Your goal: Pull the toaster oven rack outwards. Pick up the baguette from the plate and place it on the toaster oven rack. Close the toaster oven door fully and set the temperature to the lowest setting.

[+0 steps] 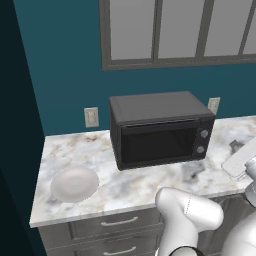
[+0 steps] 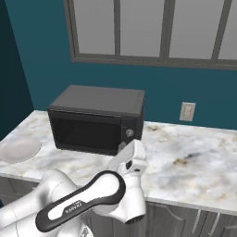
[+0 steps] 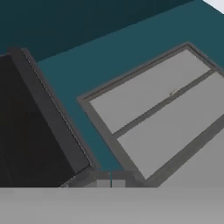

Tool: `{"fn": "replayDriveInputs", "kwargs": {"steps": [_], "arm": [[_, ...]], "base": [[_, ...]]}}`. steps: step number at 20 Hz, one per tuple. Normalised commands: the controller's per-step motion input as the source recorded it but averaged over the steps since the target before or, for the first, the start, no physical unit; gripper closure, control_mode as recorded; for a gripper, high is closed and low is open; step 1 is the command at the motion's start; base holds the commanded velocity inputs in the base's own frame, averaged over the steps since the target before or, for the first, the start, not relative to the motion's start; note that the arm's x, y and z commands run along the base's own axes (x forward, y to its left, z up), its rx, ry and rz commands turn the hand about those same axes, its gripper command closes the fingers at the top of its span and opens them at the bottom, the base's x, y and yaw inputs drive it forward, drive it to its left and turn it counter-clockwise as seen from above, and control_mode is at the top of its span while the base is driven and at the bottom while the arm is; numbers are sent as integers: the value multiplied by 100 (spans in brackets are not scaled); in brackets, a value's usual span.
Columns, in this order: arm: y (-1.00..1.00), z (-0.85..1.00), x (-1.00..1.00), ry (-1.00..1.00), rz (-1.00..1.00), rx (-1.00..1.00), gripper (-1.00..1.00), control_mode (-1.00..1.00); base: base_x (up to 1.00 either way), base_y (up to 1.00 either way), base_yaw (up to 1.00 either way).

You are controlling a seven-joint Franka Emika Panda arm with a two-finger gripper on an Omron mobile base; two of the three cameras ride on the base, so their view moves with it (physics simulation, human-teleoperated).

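Here, the toaster oven is seen at the centre of the left base view and left of centre in the right base view, set on the marbled table against a teal wall. It is a boxy, dark grey to black unit with 2 small round knobs stacked on its right-hand panel. The toaster oven door is shown upright and shut, its dark glass pane hiding the interior, so the rack and any bread inside cannot be made out.

At the lower left of the left base view, the plate is found lying flat and white near the table's front edge, well apart from the oven; no baguette is visible on it, which suggests the loading steps are done.

The claw is partly seen in the right base view, near the oven's lower right corner by the knobs; it is closed, and nothing is seen gripped in it. It is judged to be placed there for the temperature knob. In the hand view, the oven's top edge and a paned window are seen, tilted.
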Motion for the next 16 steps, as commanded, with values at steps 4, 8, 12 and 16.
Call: {"fn": "replayDriveInputs", "kwargs": {"steps": [4, 8, 12, 16], "arm": [[8, 0, 0, 20, 7, -21, 100, -100], [0, 1, 0, 17, 6, -23, 100, -100], [0, 4, 0, 3, 8, -25, 100, -100], [0, 3, 0, 0, 10, -30, 100, -100]], "base": [[0, 0, 0], [0, 0, 0], [0, 0, 0], [0, 0, 0]]}}
